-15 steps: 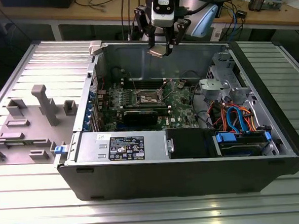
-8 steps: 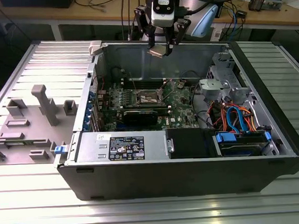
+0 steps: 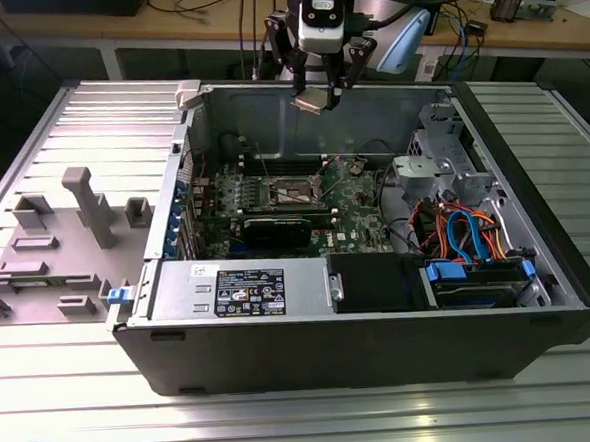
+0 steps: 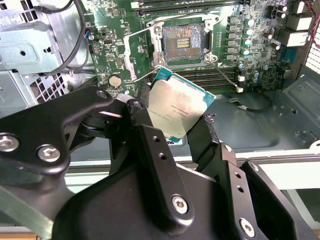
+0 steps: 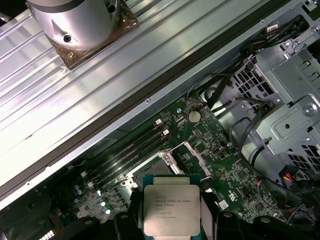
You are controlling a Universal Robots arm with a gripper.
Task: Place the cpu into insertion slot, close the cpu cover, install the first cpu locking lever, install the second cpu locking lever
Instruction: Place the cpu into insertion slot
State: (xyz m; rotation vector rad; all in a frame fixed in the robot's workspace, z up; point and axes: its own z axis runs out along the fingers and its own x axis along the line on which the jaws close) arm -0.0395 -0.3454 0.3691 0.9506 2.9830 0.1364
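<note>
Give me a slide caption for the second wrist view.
Black gripper holds the small square silver-topped cpu in the air, clear of the uncovered silver-rimmed square insertion slot.

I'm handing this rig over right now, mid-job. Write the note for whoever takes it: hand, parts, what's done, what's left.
Hand: shut on the cpu, holding it in the air over the open case, clear of the board.
Insertion slot: empty, contacts bare.
Cpu cover: swung up open beside the slot.
Done: cpu is in the grasp.
Left: cpu not seated, cover not closed, neither locking lever latched.
</note>
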